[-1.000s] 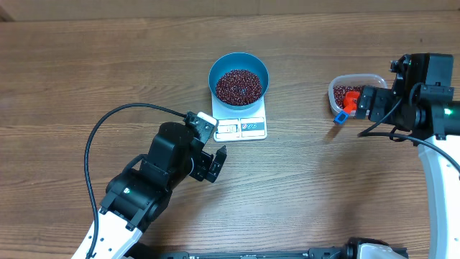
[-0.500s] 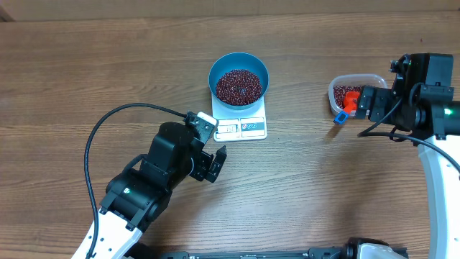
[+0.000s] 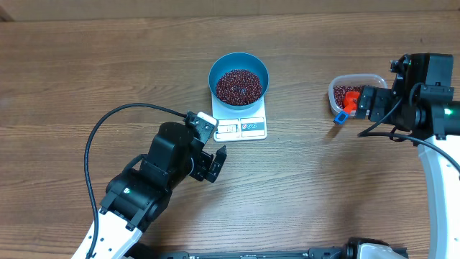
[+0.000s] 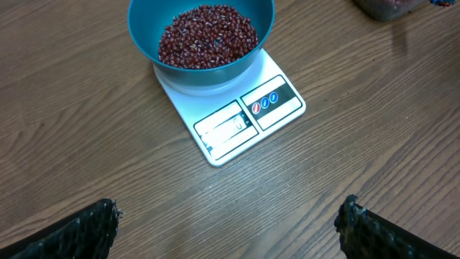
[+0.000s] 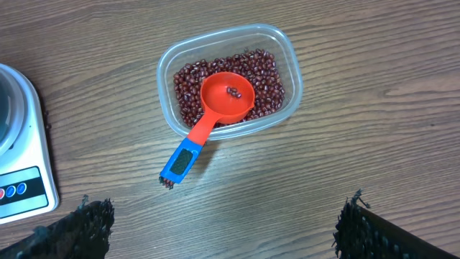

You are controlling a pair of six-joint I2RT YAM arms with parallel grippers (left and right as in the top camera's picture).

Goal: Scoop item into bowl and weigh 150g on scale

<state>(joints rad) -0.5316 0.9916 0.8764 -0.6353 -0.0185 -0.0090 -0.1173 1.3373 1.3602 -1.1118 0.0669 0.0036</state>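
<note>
Bowl [image 3: 238, 80] of beans [image 3: 238, 85] sat on the scale [image 3: 245, 126]; both claws stood wide open and empty.
The scale's long axis ran from its bowl-covered end to its display edge, which pointed toward the left claw [image 4: 228, 217], apart from it on the table [image 3: 108, 57]. The right claw [image 5: 226, 214] hung well to the scale's side, over a clear tub [image 5: 289, 54] of more beans, where a red scoop [image 5: 224, 98] lay with its blue handle jutting over the rim on the scale's side.
</note>
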